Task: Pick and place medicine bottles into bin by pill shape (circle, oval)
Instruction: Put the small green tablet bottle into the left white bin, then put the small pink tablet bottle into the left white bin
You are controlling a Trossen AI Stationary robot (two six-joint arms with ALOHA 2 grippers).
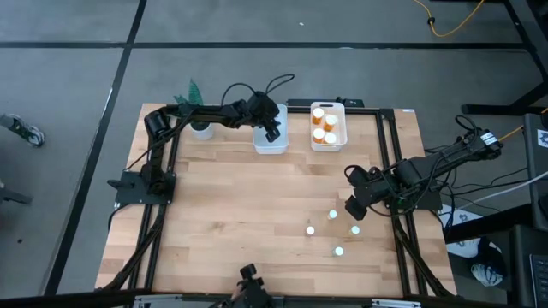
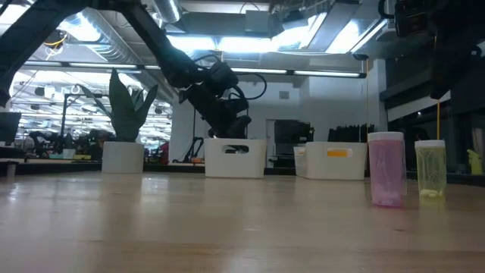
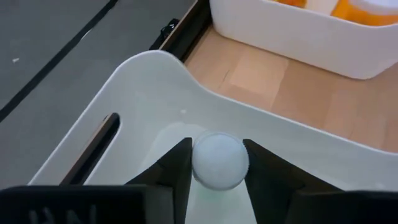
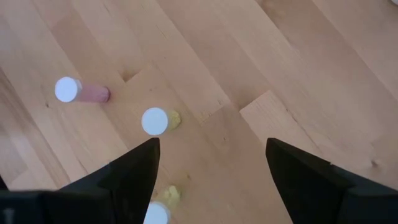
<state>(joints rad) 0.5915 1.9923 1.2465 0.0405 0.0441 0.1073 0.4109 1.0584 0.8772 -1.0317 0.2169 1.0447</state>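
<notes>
Four small bottles stand nearest you on the near-right part of the table (image 1: pixel 240 222), loosely grouped and apart from one another: one (image 1: pixel 311 229) toward the middle, one (image 1: pixel 333 215) just beyond it, one (image 1: pixel 355 229) to the right, and one (image 1: pixel 339 251) closest to the near edge. From table height you can make out two of them, a pink one (image 2: pixel 386 168) and a yellow one (image 2: pixel 430 168), both upright.

Your right gripper (image 1: pixel 360 193) hovers over the table just beyond this group, close to the right rail, with its fingers (image 4: pixel 134 171) spread wide and nothing between them.

Your left gripper (image 1: pixel 271 130) is reaching across the far edge, over the left white bin (image 1: pixel 271 145). Its fingers (image 3: pixel 171 171) are clamped on a pale round-capped bottle (image 3: pixel 219 160), held above the bin's floor, inside its walls.

Just to the right, a small gap of bare wood apart, sits the second white bin (image 1: pixel 328 142) with orange bottles (image 1: pixel 324 125) inside. A potted plant (image 1: pixel 199 122) stands at the far-left corner, near the left arm.

You have wide bare wood across the middle and near-left of the table.
</notes>
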